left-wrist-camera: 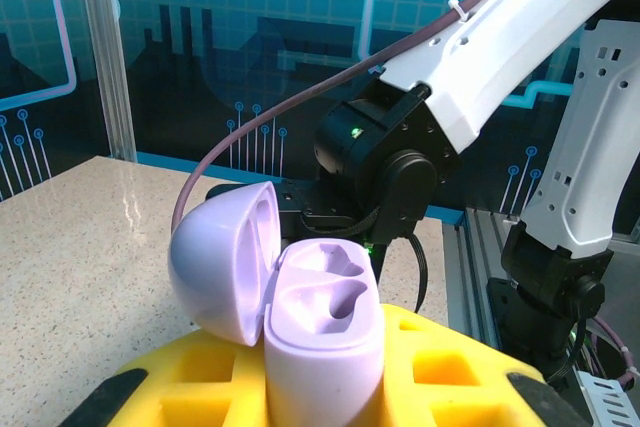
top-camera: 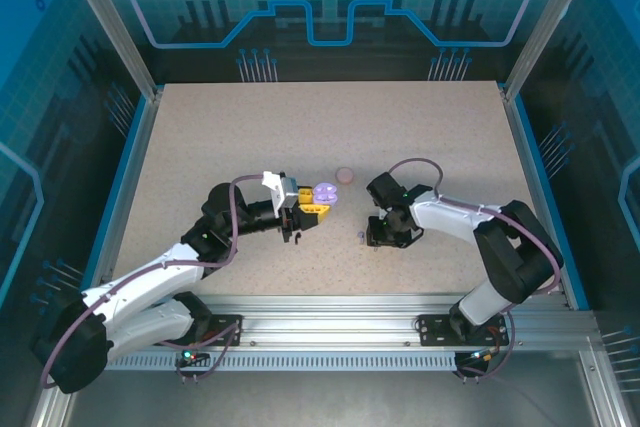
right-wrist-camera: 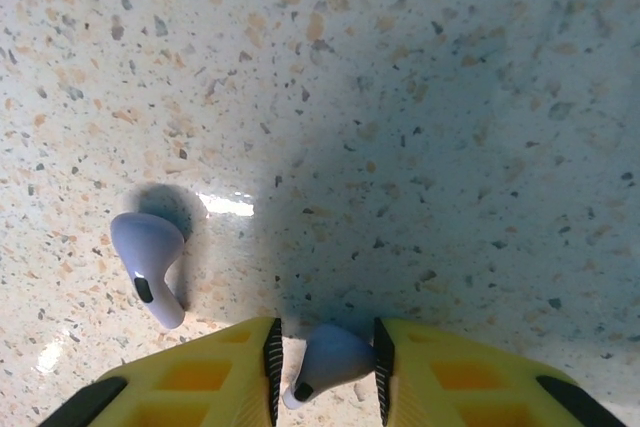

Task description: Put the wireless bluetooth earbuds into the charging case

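My left gripper (top-camera: 312,205) is shut on an open lilac charging case (top-camera: 323,193), holding it above the table. In the left wrist view the case (left-wrist-camera: 322,292) stands between the yellow fingers (left-wrist-camera: 470,357) with its lid (left-wrist-camera: 215,262) swung left and both sockets empty. My right gripper (top-camera: 384,239) points down at the table. Its pads sit against a lilac earbud (right-wrist-camera: 335,355) lying on the surface. A second lilac earbud (right-wrist-camera: 150,255) lies loose to the left of that gripper (right-wrist-camera: 325,372), also a small speck (top-camera: 360,236) from above.
A small pale pink round case (top-camera: 345,175) sits closed on the speckled table (top-camera: 420,137), just behind the two grippers. Blue-lit walls and metal rails surround the table. The right arm's wrist (left-wrist-camera: 380,162) looms close behind the held case.
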Controlling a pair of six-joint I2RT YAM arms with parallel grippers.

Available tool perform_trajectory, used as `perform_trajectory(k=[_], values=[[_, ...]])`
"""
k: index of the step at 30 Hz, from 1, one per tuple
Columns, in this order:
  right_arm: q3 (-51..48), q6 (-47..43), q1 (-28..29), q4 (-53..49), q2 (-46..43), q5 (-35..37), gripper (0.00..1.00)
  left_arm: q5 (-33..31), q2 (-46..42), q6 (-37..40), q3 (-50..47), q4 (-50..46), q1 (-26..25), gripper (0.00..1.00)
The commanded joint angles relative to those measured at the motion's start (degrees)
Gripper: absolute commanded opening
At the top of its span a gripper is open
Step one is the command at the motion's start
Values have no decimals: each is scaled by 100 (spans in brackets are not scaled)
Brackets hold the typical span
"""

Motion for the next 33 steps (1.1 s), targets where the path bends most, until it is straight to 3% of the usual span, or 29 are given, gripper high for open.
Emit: perform_trajectory(k=[1, 17, 33], values=[[194, -114, 177, -97, 269, -10, 32, -56, -117, 109, -14, -17, -36, 2], [558, -71, 533, -405, 619, 306, 22, -182, -404, 178, -160, -142, -43, 2], [330, -458, 324, -399, -1113, 637, 21, -205, -146, -47, -155, 146, -40, 2]])
